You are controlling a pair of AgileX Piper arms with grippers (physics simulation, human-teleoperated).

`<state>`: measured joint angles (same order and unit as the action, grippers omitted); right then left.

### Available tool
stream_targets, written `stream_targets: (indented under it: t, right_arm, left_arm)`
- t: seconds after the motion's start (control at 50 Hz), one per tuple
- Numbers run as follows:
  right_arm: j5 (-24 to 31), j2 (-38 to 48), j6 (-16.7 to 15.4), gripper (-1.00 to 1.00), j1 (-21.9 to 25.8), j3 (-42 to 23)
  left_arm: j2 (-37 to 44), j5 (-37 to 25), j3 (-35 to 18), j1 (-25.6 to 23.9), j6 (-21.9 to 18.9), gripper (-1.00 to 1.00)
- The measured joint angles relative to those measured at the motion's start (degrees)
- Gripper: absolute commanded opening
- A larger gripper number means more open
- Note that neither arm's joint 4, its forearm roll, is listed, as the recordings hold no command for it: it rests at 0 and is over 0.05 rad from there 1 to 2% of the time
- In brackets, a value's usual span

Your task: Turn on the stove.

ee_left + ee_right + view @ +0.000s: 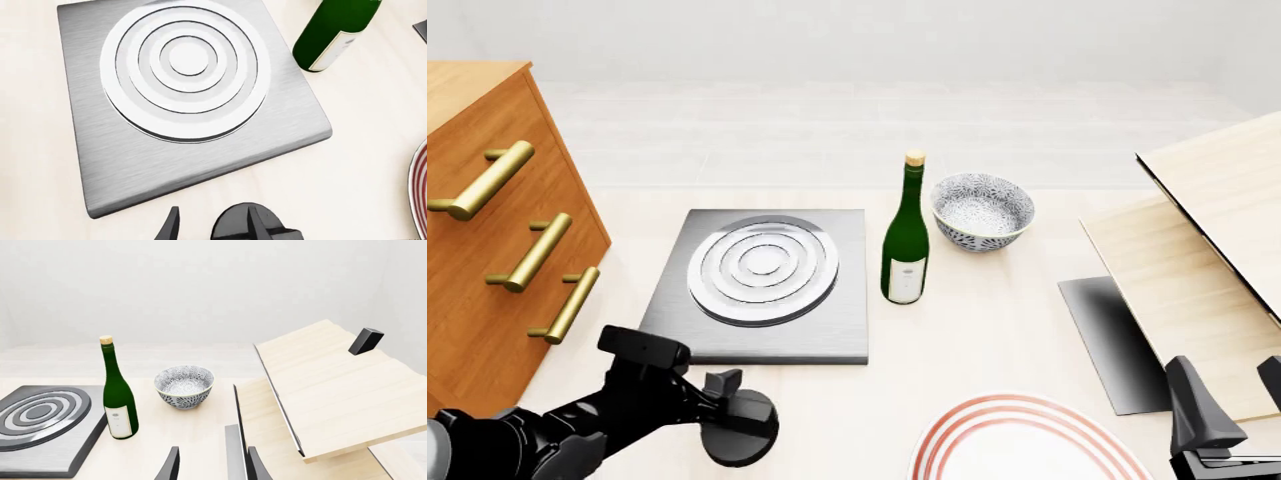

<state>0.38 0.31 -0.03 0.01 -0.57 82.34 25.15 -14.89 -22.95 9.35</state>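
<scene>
We see the stove (767, 290) as a flat, brushed dark-grey metal slab with concentric silver burner rings, lying on the pale table (988, 330) beside a green bottle (905, 250). Its small black round knob (741, 428) sits just before the slab's near edge. Our left gripper (723, 400) has its fingers spread, one at that knob and the other left of it, while our right gripper (210, 465) hangs apart, also spread.
</scene>
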Motion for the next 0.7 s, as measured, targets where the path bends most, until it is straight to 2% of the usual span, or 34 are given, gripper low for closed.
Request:
stream_targets:
  t: [0.22,0.7]
  right_arm:
    - [0.0,0.0,0.0,1.0,0.0,0.0]
    - [0.0,0.0,0.0,1.0,0.0,0.0]
  left_arm:
    - [-0.89,-0.8,1.05,2.43,-2.63,1.0]
    - [-4.13,-3.36,2.21,4.04,-3.95,1.0]
